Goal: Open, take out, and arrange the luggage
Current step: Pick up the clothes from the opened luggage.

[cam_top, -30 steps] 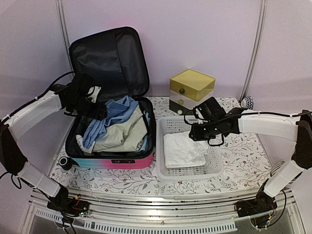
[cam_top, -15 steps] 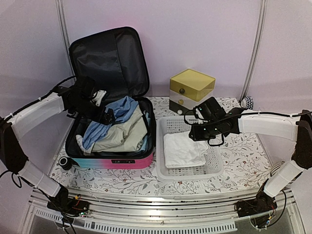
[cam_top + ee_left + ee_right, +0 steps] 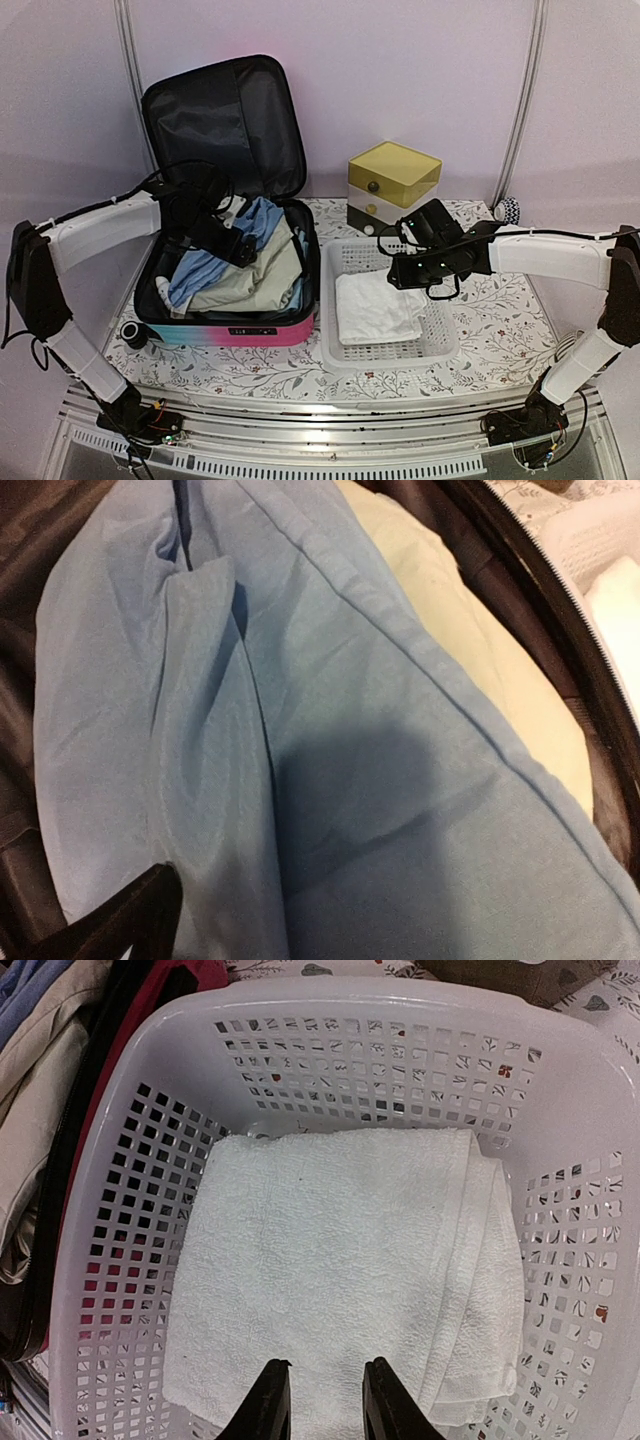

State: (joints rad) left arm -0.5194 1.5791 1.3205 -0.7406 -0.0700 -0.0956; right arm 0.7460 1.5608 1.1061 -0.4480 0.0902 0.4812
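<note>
The luggage (image 3: 240, 330) lies open on the table's left side, its black-lined lid (image 3: 225, 125) standing upright. A blue garment (image 3: 215, 255) and a beige garment (image 3: 255, 280) fill the lower half. My left gripper (image 3: 240, 250) is low over the blue garment near the suitcase's middle. In the left wrist view the blue garment (image 3: 350, 730) fills the frame. One black fingertip (image 3: 130, 920) shows at the lower left; the other is hidden. My right gripper (image 3: 325, 1400) hovers open and empty over a folded white towel (image 3: 340, 1250) in the white mesh basket (image 3: 100, 1260).
The basket (image 3: 440, 345) stands right of the suitcase, with a yellow-topped drawer box (image 3: 393, 180) behind it. A small black roll (image 3: 135, 333) lies at the suitcase's front left corner. A patterned roll (image 3: 508, 210) sits at the far right. The tablecloth has a floral print.
My left gripper has moved right and down, from the blue garment's back left part toward the suitcase's middle. The right arm has not moved.
</note>
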